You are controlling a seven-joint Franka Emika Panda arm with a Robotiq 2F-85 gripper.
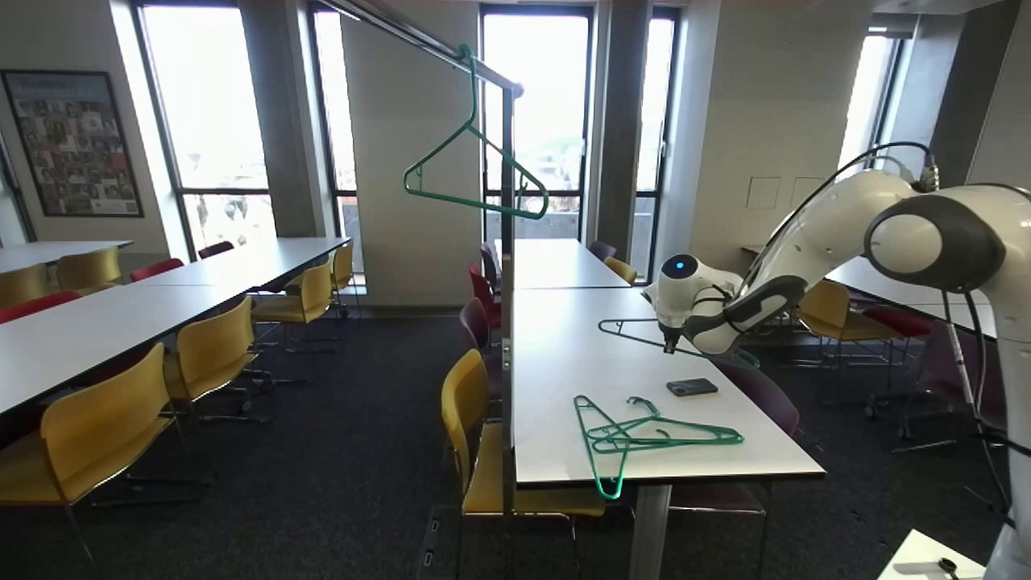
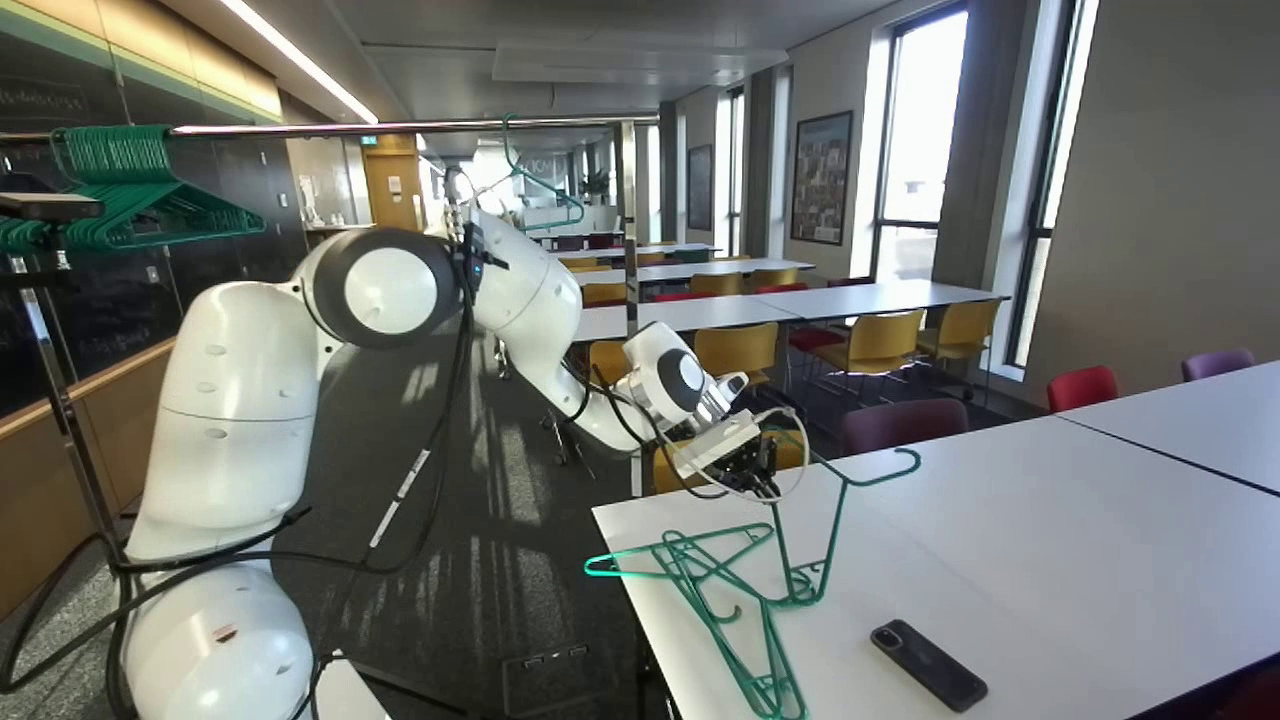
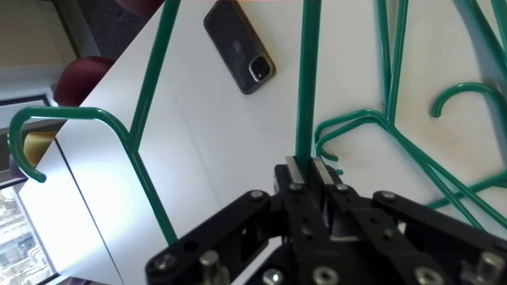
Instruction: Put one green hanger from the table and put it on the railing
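My gripper (image 3: 304, 164) is shut on the long straight bar of a green hanger (image 3: 308, 79); its hook points left in the wrist view. In both exterior views the gripper (image 1: 670, 349) (image 2: 768, 490) holds this hanger (image 1: 636, 336) (image 2: 836, 525) tilted over the white table (image 1: 556, 346) (image 2: 1060, 570). Several other green hangers (image 1: 660, 442) (image 2: 690, 592) (image 3: 412, 152) lie overlapping on the table near its end. The railing (image 1: 411, 34) (image 2: 400, 128) is a metal bar high above. One green hanger (image 1: 475, 204) hangs near its end.
A dark phone (image 1: 691, 387) (image 2: 928, 664) (image 3: 237, 43) lies on the table beside the hangers. The railing's upright pole (image 1: 507, 322) (image 2: 631, 230) stands at the table's side. Many green hangers (image 2: 130, 195) hang bunched at the railing's far left in an exterior view. Chairs (image 1: 463, 403) stand along the table.
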